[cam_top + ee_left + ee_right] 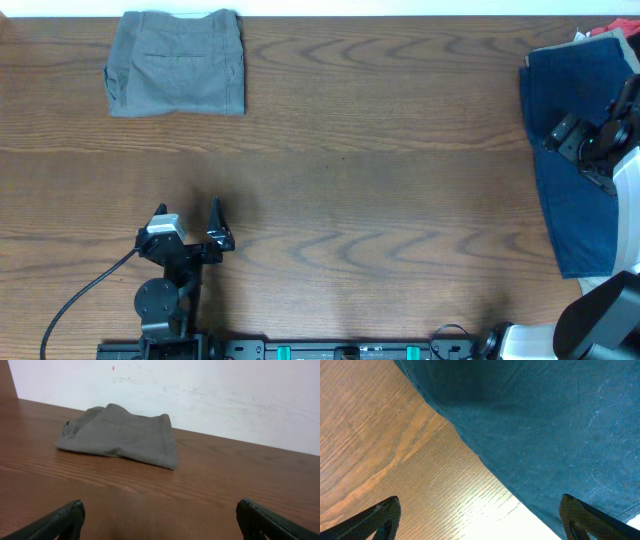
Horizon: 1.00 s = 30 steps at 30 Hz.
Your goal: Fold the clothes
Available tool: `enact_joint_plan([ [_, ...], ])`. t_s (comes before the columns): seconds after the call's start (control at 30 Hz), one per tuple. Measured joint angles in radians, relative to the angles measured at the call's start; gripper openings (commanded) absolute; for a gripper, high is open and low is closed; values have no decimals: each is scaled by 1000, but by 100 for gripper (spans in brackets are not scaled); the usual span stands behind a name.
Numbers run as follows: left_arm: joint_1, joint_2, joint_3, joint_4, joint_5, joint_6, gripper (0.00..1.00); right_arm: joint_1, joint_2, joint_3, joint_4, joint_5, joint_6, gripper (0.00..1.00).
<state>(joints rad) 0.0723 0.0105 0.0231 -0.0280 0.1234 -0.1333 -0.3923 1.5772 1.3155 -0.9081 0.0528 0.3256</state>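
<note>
Folded grey-khaki shorts (177, 62) lie at the table's far left edge; in the left wrist view the shorts (122, 435) sit ahead by the white wall. A dark navy garment (568, 170) lies spread at the right edge and fills the upper right of the right wrist view (545, 425). My left gripper (190, 225) is open and empty near the front left, its fingertips wide apart (160, 522). My right gripper (590, 150) hovers over the navy garment, open and empty, one finger over bare wood, one over the cloth's edge (480, 520).
A bit of red cloth (605, 30) shows behind the navy garment at the far right corner. A black cable (85, 290) runs from the left arm toward the front left. The arm base rail (350, 350) lines the front edge.
</note>
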Motion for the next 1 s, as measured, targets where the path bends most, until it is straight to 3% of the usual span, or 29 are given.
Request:
enact_joint_plan([
  [0.47,0,0,0,0,0,0,98,0,-27,0,0,0,0,99],
  [0.8,0,0,0,0,0,0,98,10,-340,0,0,2,0,99],
  [1.0,0,0,0,0,0,0,98,92,-517,0,0,3,0,99],
])
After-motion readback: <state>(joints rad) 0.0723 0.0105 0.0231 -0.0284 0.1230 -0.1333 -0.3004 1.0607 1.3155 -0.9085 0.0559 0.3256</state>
